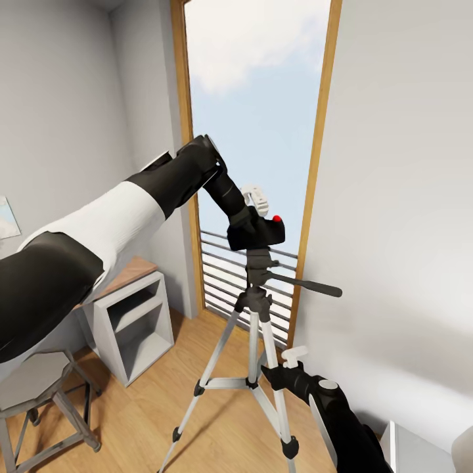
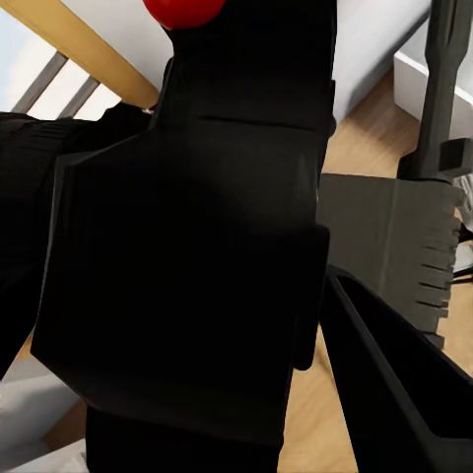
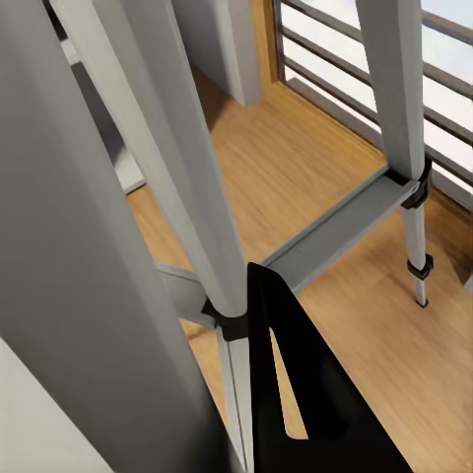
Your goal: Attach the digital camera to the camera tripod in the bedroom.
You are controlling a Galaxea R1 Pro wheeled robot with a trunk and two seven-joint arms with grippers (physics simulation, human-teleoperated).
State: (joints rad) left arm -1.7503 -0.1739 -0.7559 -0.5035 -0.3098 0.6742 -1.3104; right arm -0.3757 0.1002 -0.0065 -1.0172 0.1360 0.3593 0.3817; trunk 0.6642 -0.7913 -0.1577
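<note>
The digital camera, black with a red dot on top, rests on the black head of the camera tripod. My left gripper is shut on the camera from the window side. In the left wrist view the camera looms close and dark. The tripod's silver legs spread over the wood floor, and its pan handle points right. Low down, my right gripper is closed against the tripod's right leg. One of its black fingers lies beside that leg.
A tall wood-framed window with a slatted railing stands right behind the tripod. A white cubby desk with a wooden top sits at the left, a grey stool in front of it. A pale wall is close on the right.
</note>
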